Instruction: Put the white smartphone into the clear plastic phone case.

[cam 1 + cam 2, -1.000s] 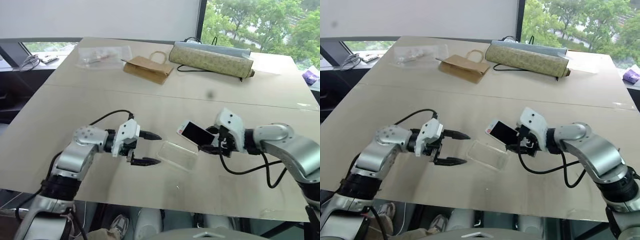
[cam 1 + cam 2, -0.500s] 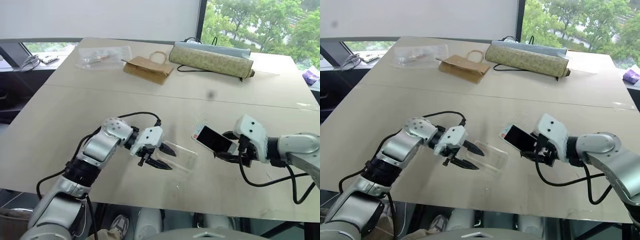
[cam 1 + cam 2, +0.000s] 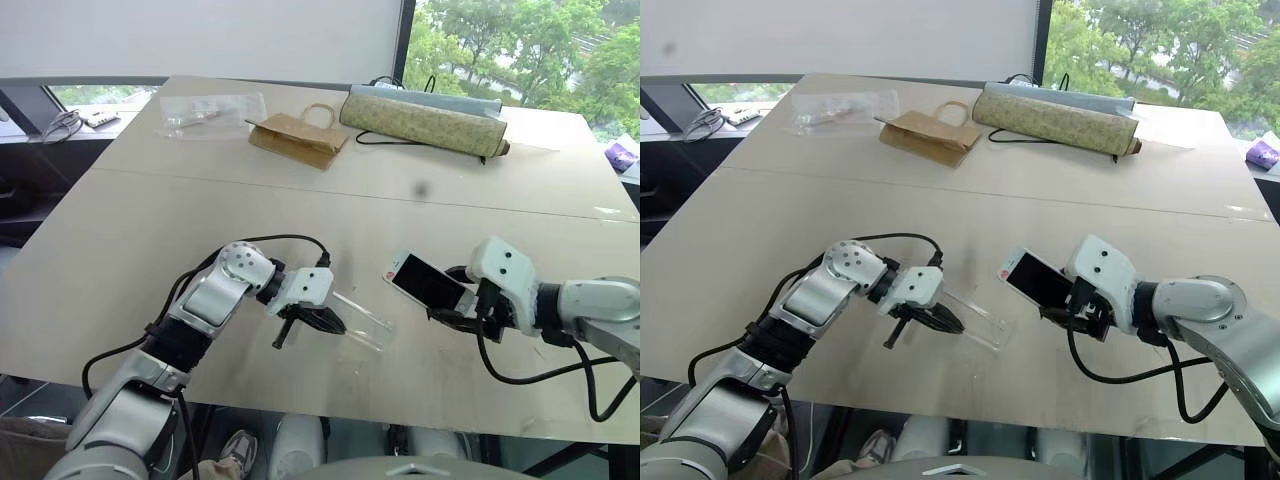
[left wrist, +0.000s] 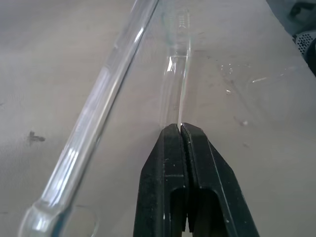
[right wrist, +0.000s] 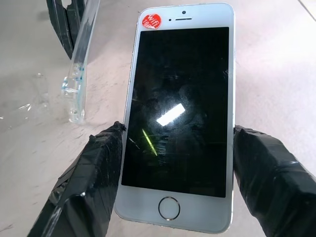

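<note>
The left end effector is pinching one thin wall of the clear plastic phone case, probably light and flexible, tilting it off the worktop, while the right end effector is clamping the rigid, slippery-looking white smartphone by its long edges just beside it.

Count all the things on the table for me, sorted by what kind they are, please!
Phones: 1, the white smartphone, held in the right gripper
Phone cases: 1, the clear plastic phone case, pinched by the left gripper
Paper bags: 1, the brown paper bag
Clear bags: 1, the crinkled clear bag
Rolled bundles: 1, the patterned roll
Total: 5
</note>
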